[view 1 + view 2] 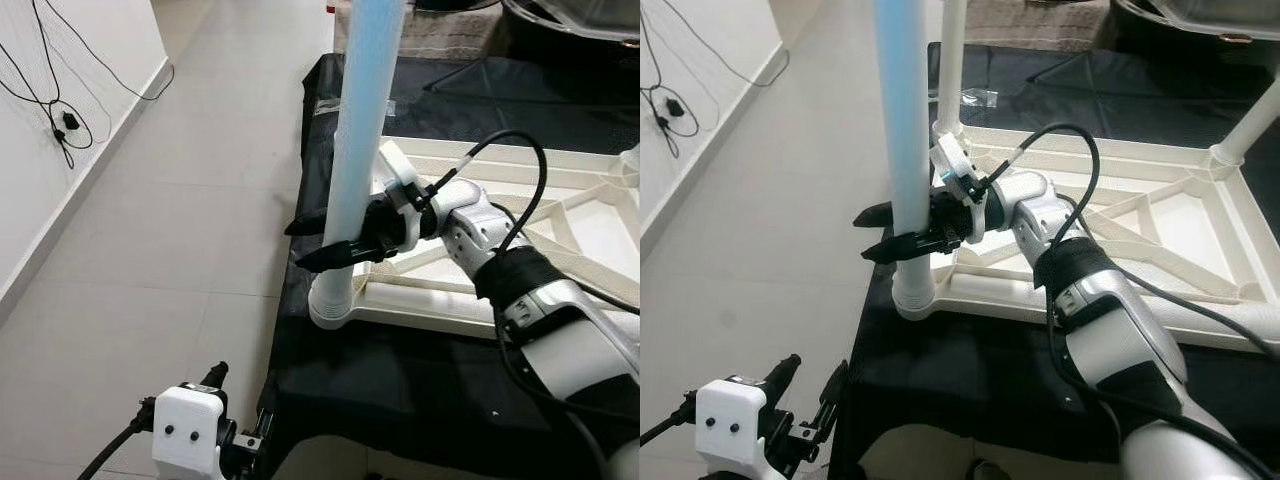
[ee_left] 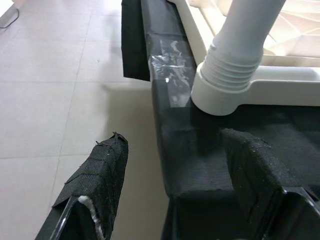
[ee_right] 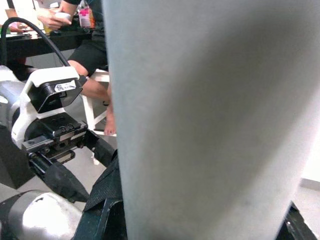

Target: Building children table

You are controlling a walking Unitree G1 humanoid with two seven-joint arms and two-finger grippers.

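one leg (image 1: 362,130) stands upright in the corner socket (image 1: 331,305) of the upturned white top (image 1: 560,235), pinched by the right claw (image 1: 322,242).

the top lies underside up on a black cloth (image 1: 400,380) over a low surface beside the tiled floor (image 1: 170,220). the right arm reaches across from the robot's right, its two black fingers (image 1: 885,250) closed on either side of the pale blue-white leg just above the ribbed socket collar. two more legs (image 1: 952,60) stand at the far corners of the top. the left claw (image 2: 175,180) hangs low by the cloth's near edge, fingers spread and holding nothing, its wrist view looking down at the socket (image 2: 225,90). a black cable (image 1: 60,120) trails along the wall on the left. in the right wrist view a seated person (image 3: 85,55) shows beyond the leg.
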